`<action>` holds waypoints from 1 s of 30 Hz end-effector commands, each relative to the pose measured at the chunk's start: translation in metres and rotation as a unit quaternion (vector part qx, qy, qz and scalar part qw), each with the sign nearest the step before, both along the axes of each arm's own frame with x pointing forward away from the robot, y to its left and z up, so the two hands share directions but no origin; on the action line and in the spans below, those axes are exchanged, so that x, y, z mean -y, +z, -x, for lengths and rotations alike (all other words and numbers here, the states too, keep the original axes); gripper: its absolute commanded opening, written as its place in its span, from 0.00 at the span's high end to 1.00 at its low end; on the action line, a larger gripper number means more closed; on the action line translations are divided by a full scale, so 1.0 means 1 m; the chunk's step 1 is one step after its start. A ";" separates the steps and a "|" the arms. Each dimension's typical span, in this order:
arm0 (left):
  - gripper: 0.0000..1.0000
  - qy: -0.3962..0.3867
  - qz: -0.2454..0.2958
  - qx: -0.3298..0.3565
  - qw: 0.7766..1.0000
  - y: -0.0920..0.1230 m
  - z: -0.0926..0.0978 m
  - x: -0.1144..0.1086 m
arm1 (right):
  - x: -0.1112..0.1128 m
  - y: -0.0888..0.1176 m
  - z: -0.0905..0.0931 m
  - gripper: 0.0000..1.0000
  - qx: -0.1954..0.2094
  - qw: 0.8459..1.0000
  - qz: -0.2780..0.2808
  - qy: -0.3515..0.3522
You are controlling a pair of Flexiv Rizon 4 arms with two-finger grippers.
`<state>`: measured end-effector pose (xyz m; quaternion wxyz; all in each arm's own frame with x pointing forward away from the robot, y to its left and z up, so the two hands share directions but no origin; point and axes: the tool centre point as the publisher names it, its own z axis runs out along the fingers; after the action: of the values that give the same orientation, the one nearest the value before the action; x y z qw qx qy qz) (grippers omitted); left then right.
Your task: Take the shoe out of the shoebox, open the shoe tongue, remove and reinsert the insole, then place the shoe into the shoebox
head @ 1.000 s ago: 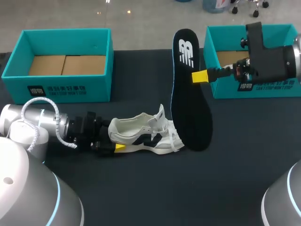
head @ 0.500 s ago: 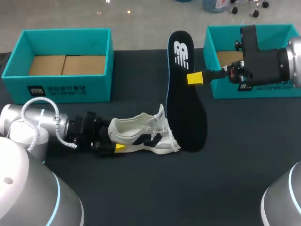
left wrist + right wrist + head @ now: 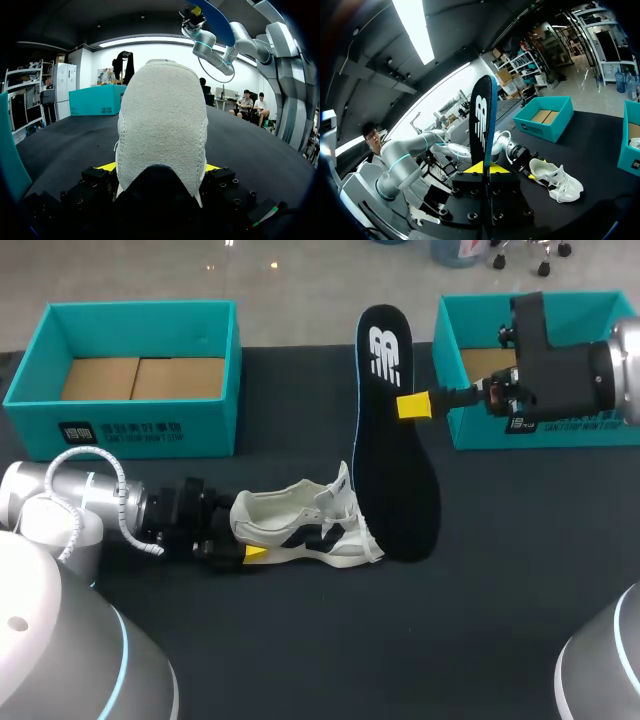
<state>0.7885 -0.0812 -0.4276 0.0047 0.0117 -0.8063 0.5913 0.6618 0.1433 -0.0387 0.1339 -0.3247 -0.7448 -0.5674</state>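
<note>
Head view.
A: Right gripper (image 3: 413, 405) clamped on insole (image 3: 392, 480), at 2 o'clock of shoe (image 3: 300, 525). Left gripper (image 3: 250, 552) pinching the heel, shoe on worktop (image 3: 480, 590).
B: Suggest toe-end first into opening; brace heel.

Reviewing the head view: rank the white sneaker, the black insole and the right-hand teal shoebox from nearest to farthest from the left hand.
1. The white knit sneaker: its heel is gripped in the left hand, at the table's front left.
2. The black foam insole: raised just past the sneaker's toe, toward the right.
3. The teal cardboard shoebox: far right, at the table's back.
</note>
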 end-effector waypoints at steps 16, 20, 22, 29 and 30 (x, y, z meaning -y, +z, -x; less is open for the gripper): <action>1.00 0.001 0.000 0.001 1.000 -0.003 0.000 0.000 | -0.004 -0.001 -0.003 1.00 -0.001 1.000 0.001 0.000; 1.00 0.001 0.000 0.002 1.000 -0.001 0.001 0.001 | -0.004 -0.001 -0.003 1.00 -0.001 1.000 0.001 0.000; 1.00 0.001 0.000 0.004 1.000 0.001 0.002 0.002 | -0.004 -0.001 -0.003 1.00 -0.001 1.000 0.001 0.000; 0.00 -0.007 -0.005 0.006 1.000 0.004 0.006 0.004 | -0.004 -0.001 -0.003 1.00 -0.001 1.000 0.001 0.000; 0.00 -0.007 -0.006 0.006 1.000 0.004 0.007 0.004 | -0.004 -0.001 -0.003 1.00 -0.001 1.000 0.001 0.000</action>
<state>0.7836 -0.0852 -0.4246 0.0045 0.0017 -0.8080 0.5891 0.6616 0.1438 -0.0387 0.1336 -0.3252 -0.7448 -0.5672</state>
